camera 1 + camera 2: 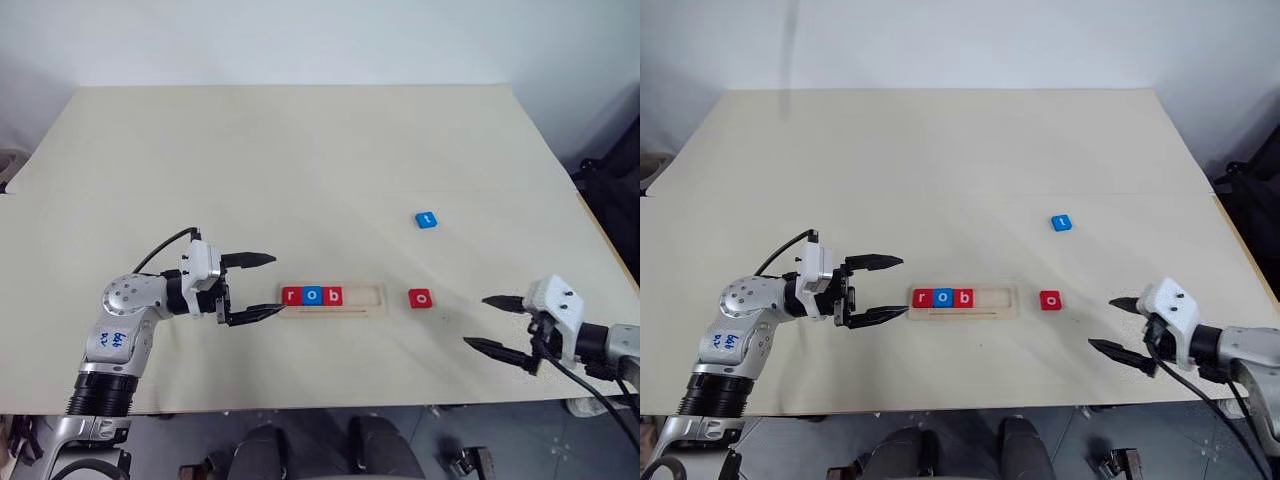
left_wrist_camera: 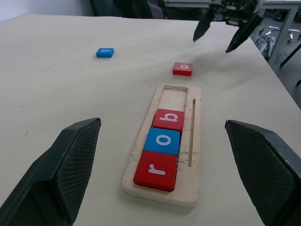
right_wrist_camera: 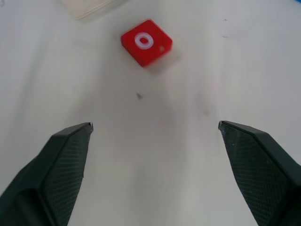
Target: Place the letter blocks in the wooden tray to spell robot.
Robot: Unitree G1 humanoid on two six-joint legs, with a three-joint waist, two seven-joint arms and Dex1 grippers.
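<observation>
Broadly, we see a wide cream tabletop [image 1: 300, 160] carrying everything else. Near its front edge lies the wooden tray [image 1: 368, 296], a long pale strip set crosswise to us. Three letter blocks sit in its groove at the left end, touching one another in a row: a red r block [image 1: 291, 296], a blue o block [image 1: 312, 295] and a red b block [image 1: 333, 296]. The right part of the groove is bare wood.

Our left gripper [image 1: 262, 287] hovers just beside the tray's left end, pointing level toward it; its two black fingers stand wide apart, holding nothing, and the lower fingertip reaches close to the tray's corner. Our right gripper [image 1: 482, 322] hangs above the table's front right area, well apart from the tray, tilted a little downward, its fingers also spread wide and empty.

A red o block [image 1: 421, 298] lies flat on the table just beside the tray's right end, not touching it, between the tray and the right gripper. A blue t block [image 1: 427, 219] lies farther back and slightly to the right, well apart from the tray.
</observation>
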